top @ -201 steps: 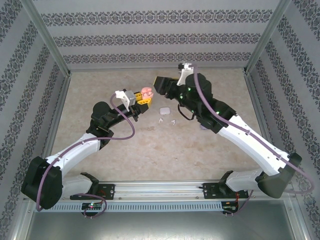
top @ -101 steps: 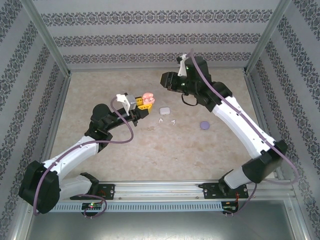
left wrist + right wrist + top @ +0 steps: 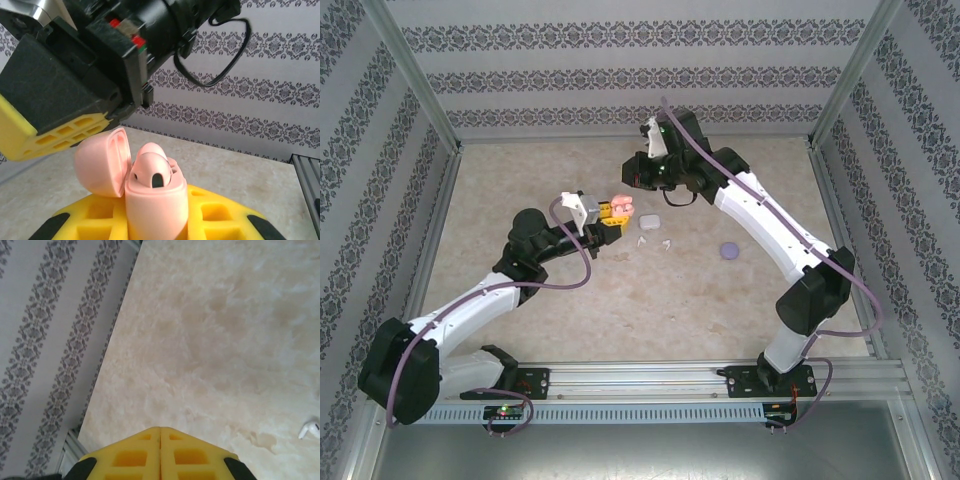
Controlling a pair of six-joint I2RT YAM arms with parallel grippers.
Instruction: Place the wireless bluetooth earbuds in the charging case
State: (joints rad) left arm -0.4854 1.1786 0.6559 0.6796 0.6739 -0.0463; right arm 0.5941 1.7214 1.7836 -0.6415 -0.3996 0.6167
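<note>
My left gripper [image 3: 611, 214] is shut on the pink charging case [image 3: 155, 210], held upright between its yellow fingers [image 3: 235, 215]. The case's lid [image 3: 102, 162] stands open to the left, and pink earbuds [image 3: 150, 167] sit in its wells. The same case [image 3: 620, 206] is lifted above the table in the top view. My right gripper [image 3: 160, 430] is shut with nothing between its pads. It [image 3: 629, 181] hovers just behind and above the pink case. Two white earbuds [image 3: 642, 241] [image 3: 666, 244] lie on the table; the right wrist view catches one white earbud [image 3: 310, 430].
A closed white case [image 3: 650, 222] lies right of the pink one, and a purple case [image 3: 729, 251] rests further right. Patterned walls enclose the marble tabletop [image 3: 620, 300] at the back and both sides. The right gripper's body [image 3: 60, 95] looms close over the open lid.
The right gripper has closed and swung left and down, ending above the pink case. The left gripper drifted slightly right, still holding the case.
</note>
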